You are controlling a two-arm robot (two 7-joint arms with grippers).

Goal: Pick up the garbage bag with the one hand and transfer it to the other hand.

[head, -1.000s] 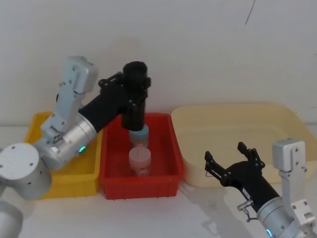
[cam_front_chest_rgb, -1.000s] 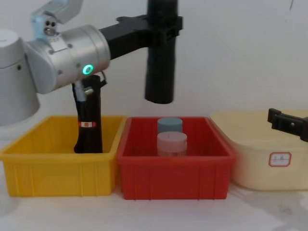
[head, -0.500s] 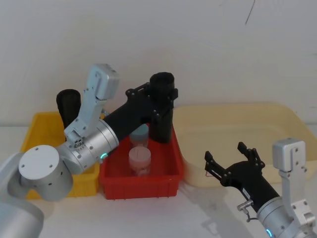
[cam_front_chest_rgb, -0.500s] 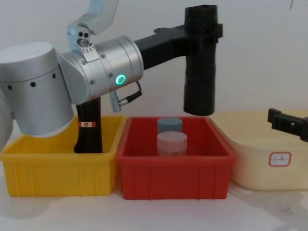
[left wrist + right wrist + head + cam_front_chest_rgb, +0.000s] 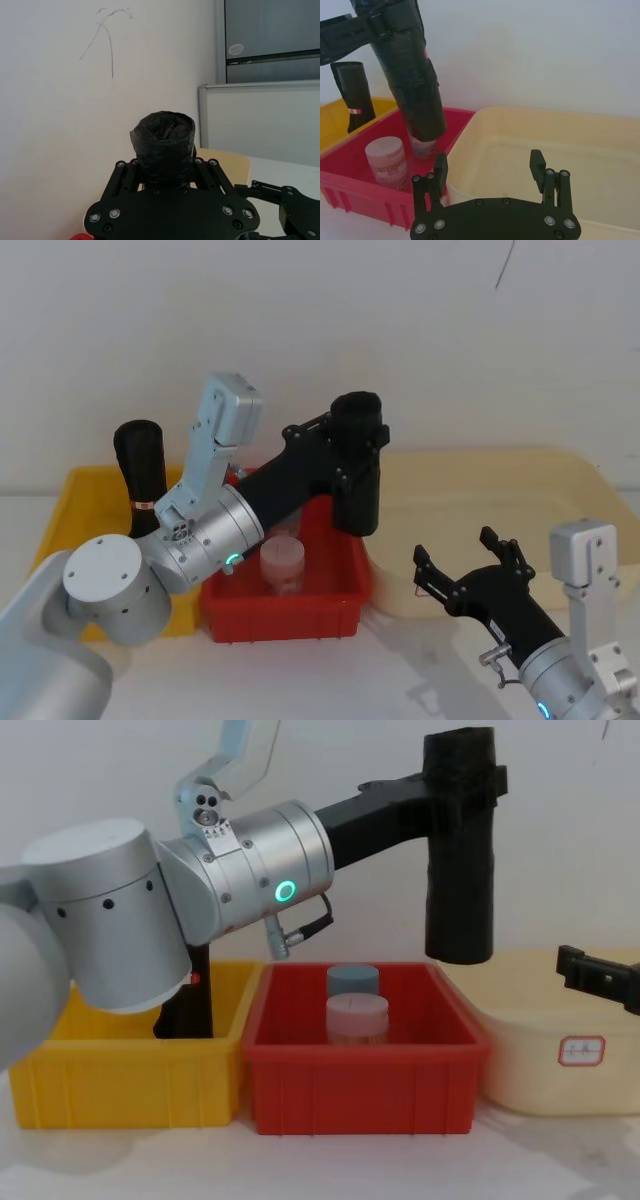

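The garbage bag (image 5: pixel 357 480), a plain black crinkled roll, hangs nearly upright in the air over the right end of the red bin (image 5: pixel 285 602). My left gripper (image 5: pixel 345 445) is shut on its upper part, with the roll's top poking above the fingers (image 5: pixel 120 172). From the chest, the garbage bag (image 5: pixel 460 870) sits high, its lower end above the bin's right rim. My right gripper (image 5: pixel 468 558) waits open, low at the front right, well apart from the roll. In the right wrist view, the garbage bag (image 5: pixel 412 75) stands beyond the open right gripper (image 5: pixel 488 160).
A black roll with a red-and-white label (image 5: pixel 140 465) stands in the yellow bin (image 5: pixel 120 1090). The red bin (image 5: pixel 360 1085) holds a pink-lidded jar (image 5: pixel 357 1015) and a blue-lidded jar (image 5: pixel 352 980). A wide cream tub (image 5: pixel 480 500) lies to the right.
My left arm has swung the garbage bag to the right, from above the red bin's middle to over its right end. The right gripper has stayed still and open.
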